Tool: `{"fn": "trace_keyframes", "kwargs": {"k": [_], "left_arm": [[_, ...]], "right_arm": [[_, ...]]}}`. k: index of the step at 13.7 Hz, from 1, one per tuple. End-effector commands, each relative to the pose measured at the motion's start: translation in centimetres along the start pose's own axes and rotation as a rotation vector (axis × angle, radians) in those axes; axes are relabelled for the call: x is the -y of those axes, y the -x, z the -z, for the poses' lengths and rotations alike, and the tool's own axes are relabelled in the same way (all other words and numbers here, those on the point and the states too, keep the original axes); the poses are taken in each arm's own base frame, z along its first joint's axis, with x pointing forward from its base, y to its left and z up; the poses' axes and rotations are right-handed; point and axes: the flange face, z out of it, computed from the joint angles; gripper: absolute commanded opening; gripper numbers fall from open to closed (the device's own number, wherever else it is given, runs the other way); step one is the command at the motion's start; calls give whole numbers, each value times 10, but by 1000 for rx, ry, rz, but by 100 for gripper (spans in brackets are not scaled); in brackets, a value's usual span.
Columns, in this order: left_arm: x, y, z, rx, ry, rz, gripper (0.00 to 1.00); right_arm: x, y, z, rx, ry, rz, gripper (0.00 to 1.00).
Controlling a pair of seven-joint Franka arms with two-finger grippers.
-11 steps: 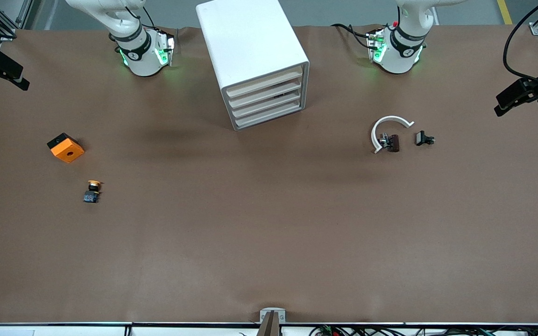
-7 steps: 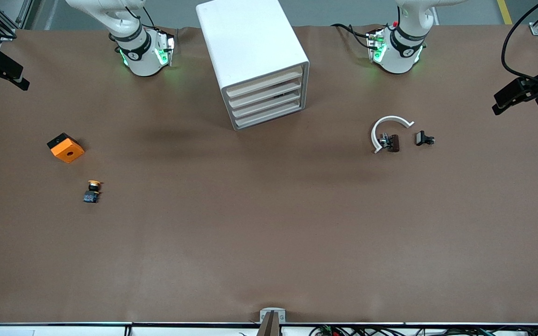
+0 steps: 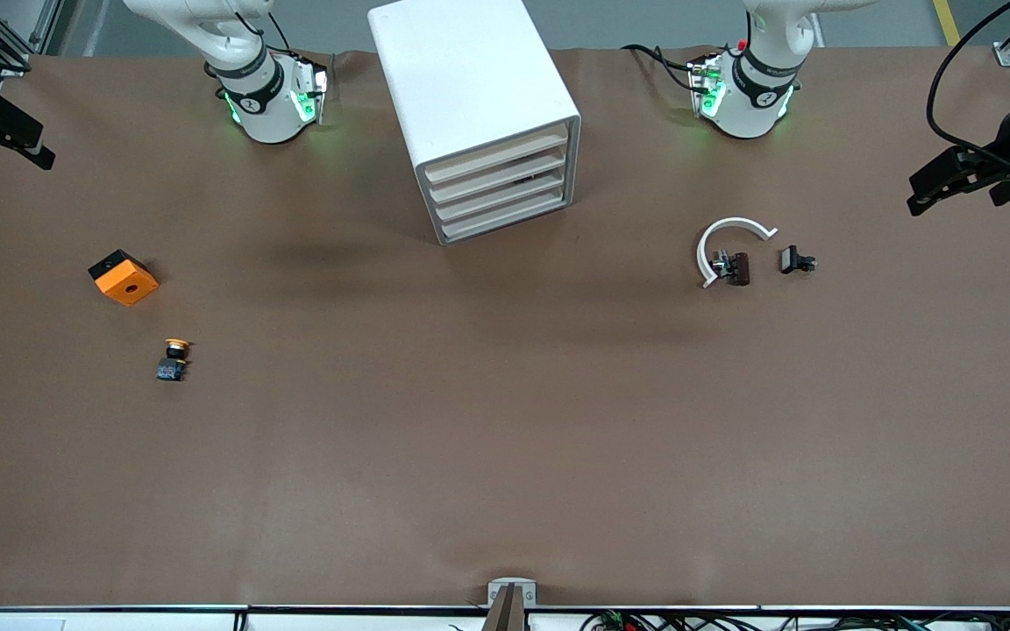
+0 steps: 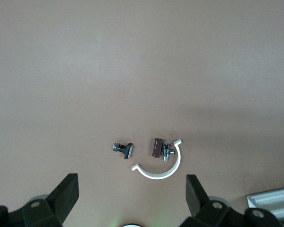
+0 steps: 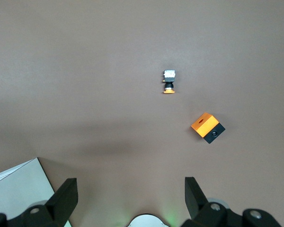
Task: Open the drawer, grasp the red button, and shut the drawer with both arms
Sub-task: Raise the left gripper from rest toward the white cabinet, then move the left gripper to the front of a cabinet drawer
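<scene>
The white drawer cabinet (image 3: 479,105) stands between the two arm bases, and all of its drawers are shut. The red-capped button is hidden. My left gripper (image 3: 917,198) hangs open and empty over the left arm's end of the table; its wrist view (image 4: 131,198) shows wide-apart fingers above the table. My right gripper (image 3: 40,145) hangs open and empty over the right arm's end of the table; its wrist view (image 5: 130,198) also shows the fingers spread. The cabinet's corner appears in the right wrist view (image 5: 16,189) and in the left wrist view (image 4: 274,201).
A yellow-orange-capped button (image 3: 174,358) (image 5: 169,82) and an orange square block (image 3: 123,277) (image 5: 207,127) lie toward the right arm's end. A white curved clip (image 3: 729,241) (image 4: 163,166), a brown piece (image 3: 738,268) (image 4: 155,147) and a small black part (image 3: 794,260) (image 4: 124,149) lie toward the left arm's end.
My left gripper has moved a little inward from the table's end toward the cabinet. The right arm and the things on the table have not moved.
</scene>
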Motion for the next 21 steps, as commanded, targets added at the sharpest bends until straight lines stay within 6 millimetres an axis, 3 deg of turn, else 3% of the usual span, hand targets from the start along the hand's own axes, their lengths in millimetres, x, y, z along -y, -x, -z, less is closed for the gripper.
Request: {"fn": "trace_keyframes", "kwargs": {"k": [1,3,5,10,13,16,18,20,21], "left_arm": [[-2,-2,4,7,38,-49,100],[-7,-11,-6,20,70,-29,100],[-11,-22,-19,20,74,-36,100],[-66,-56,-80,63,80,-76,100],[-123,-68,-127,98,74,-2,100],[-157,-77,-178,155,61,90,100],[-186,-73,-207,202,32,196,100],[-228,-62,-232,241,-9,362,100],[-245,-56,-243,277,-12,469,100]], "right_arm": [[-2,-1,2,4,-1,-3,100],[4,-17,-19,50,10,9,100],[0,-19,-21,61,-1,4,100],[-2,-38,-42,102,8,2,100],[-1,-41,-43,102,6,16,100],[-2,-41,-43,102,7,30,100],[-9,-41,-43,103,5,27,100],[-9,-42,-46,110,5,28,100],[-9,-50,-58,131,6,29,100]]}}
